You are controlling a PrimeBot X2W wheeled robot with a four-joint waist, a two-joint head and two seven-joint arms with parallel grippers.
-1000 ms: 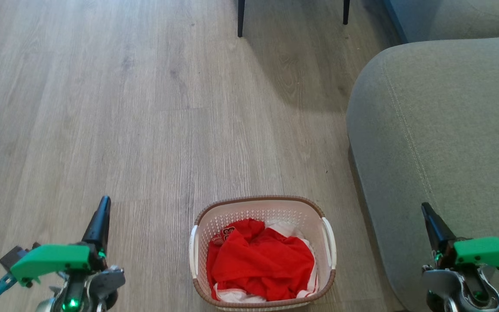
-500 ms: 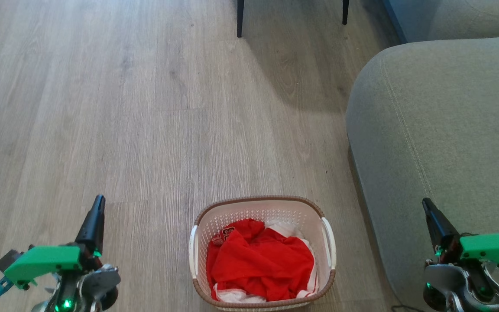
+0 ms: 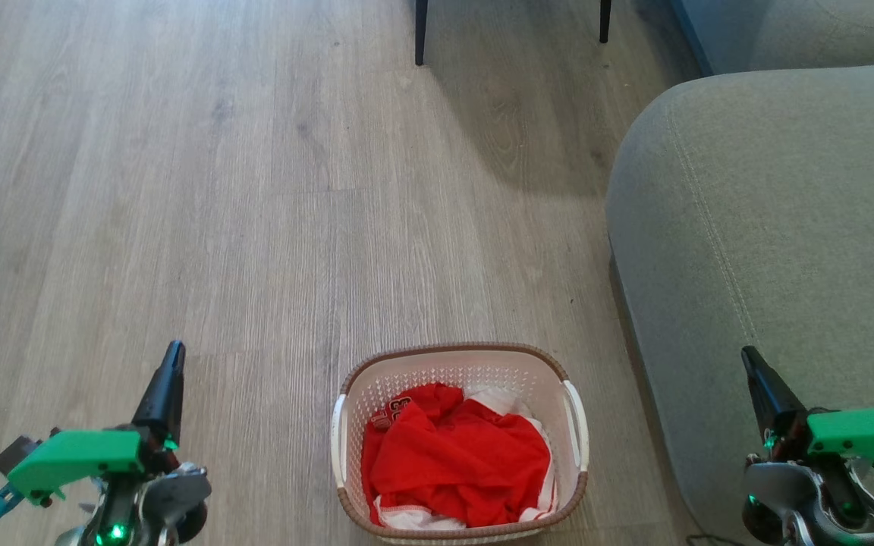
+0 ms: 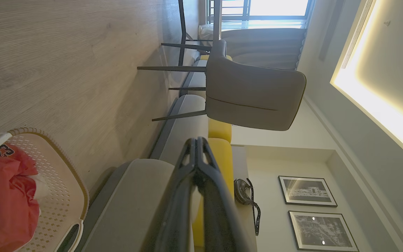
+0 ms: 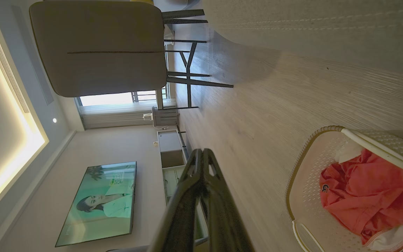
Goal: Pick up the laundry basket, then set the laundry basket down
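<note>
The laundry basket (image 3: 458, 367) stands on the wooden floor at the bottom centre of the head view: white perforated walls, brown woven rim, white side handles, red and white clothes inside. It also appears as the basket (image 4: 61, 196) at the left wrist view's lower left and the basket (image 5: 306, 196) at the right wrist view's lower right. My left gripper (image 3: 174, 352) is shut and empty, well to the basket's left. My right gripper (image 3: 747, 355) is shut and empty, off to the basket's right over the sofa. Both sets of fingers (image 4: 196, 154) (image 5: 201, 164) press together.
A grey sofa (image 3: 771, 243) fills the right side, close to the basket's right handle. Dark chair legs (image 3: 421, 30) stand at the far top centre; the grey chair (image 4: 254, 94) is in both wrist views. Bare wooden floor (image 3: 217, 189) lies to the left and ahead.
Both grippers drifted slightly outward in the head view early in the second, then held still. The basket has not moved.
</note>
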